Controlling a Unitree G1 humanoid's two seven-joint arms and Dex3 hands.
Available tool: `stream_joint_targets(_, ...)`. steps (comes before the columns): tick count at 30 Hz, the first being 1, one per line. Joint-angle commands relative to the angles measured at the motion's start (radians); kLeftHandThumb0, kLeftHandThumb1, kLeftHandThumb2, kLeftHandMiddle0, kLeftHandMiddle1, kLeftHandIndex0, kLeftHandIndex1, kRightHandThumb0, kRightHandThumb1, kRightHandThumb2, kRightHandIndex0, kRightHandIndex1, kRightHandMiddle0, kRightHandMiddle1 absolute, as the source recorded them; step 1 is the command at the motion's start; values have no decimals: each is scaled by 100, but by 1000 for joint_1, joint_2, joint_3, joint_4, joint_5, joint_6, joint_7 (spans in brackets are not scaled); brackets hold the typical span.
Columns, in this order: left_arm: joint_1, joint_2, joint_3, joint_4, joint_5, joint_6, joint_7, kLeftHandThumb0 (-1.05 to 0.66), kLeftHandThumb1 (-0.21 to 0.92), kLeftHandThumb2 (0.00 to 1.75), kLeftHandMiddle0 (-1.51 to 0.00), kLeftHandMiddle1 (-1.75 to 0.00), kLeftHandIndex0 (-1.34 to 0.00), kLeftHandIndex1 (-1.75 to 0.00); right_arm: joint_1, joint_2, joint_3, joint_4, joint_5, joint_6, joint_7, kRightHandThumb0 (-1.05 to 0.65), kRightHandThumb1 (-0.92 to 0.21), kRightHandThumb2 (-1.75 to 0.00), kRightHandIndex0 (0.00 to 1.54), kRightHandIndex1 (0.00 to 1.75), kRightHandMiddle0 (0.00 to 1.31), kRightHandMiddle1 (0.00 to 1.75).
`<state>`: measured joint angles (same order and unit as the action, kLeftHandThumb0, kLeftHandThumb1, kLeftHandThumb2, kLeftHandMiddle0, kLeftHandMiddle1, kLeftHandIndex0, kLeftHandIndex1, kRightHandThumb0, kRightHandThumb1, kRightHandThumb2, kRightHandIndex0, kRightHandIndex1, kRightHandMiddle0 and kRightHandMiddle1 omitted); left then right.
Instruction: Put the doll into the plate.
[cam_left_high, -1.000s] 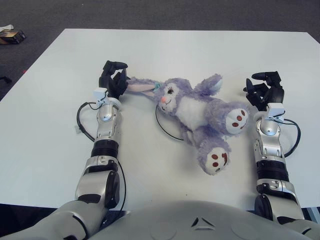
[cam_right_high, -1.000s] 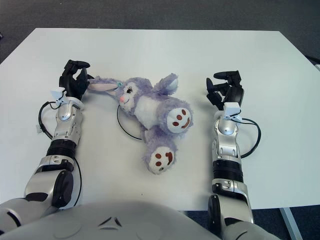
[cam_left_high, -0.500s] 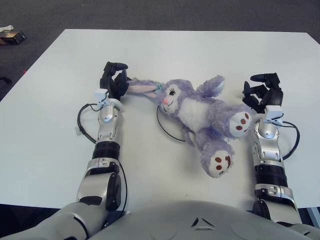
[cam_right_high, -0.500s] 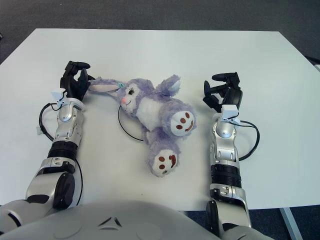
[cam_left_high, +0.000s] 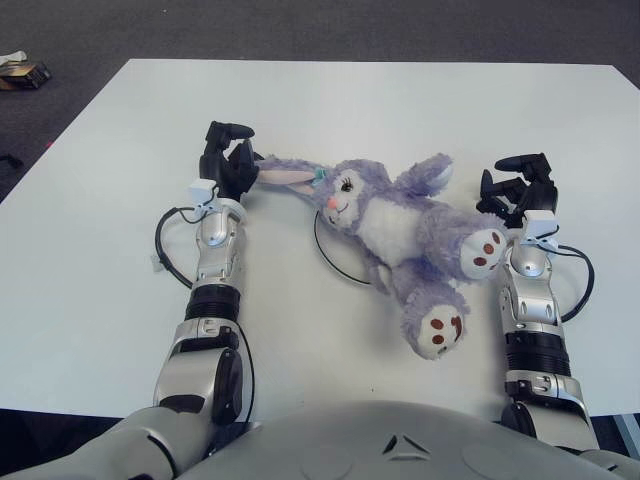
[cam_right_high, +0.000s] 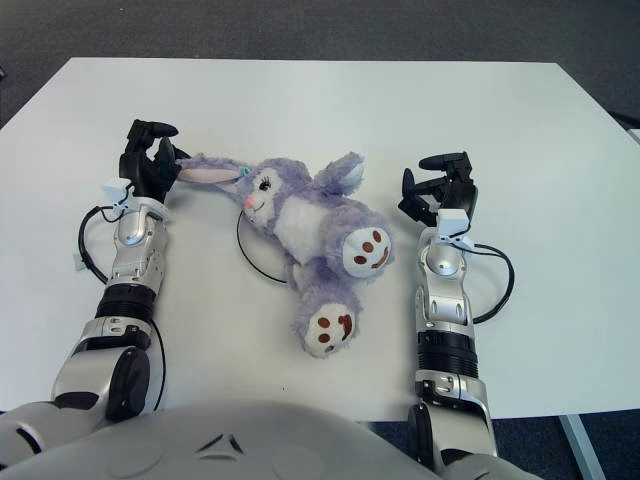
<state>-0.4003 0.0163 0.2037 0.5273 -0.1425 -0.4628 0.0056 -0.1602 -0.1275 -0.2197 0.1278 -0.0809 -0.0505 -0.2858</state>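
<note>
The white table (cam_left_high: 120, 130) carries the doll (cam_left_high: 400, 225), a purple rabbit lying on its back across the plate (cam_left_high: 325, 255), of which only a thin dark rim shows under the body. The left hand (cam_left_high: 228, 160) has its fingers closed on the tip of one long ear; the right hand (cam_left_high: 515, 190), fingers loosely curled around nothing, sits just beside the raised foot. To finish well, I would judge the body should be centred over the rim before the ear is let go, with the legs nudged inward. Compared with a second ago, the right hand has moved closer to the foot and the doll has shifted slightly.
</note>
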Motion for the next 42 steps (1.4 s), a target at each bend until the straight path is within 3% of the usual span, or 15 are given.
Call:
stream_joint_targets(1, 37, -19, -4, 21, 7, -16, 10, -36, 81, 66, -79, -175, -27, -175, 16, 15, -3, -3, 17, 5, 10, -1, -42, -111, 66, 151, 37, 169)
stream_joint_targets(42, -28, -3, 48, 163, -79, -26, -104, -36, 81, 66, -77, -175, -27, -175, 15, 11, 3, 24, 22, -11, 32, -1, -38, -118, 65, 157, 38, 170)
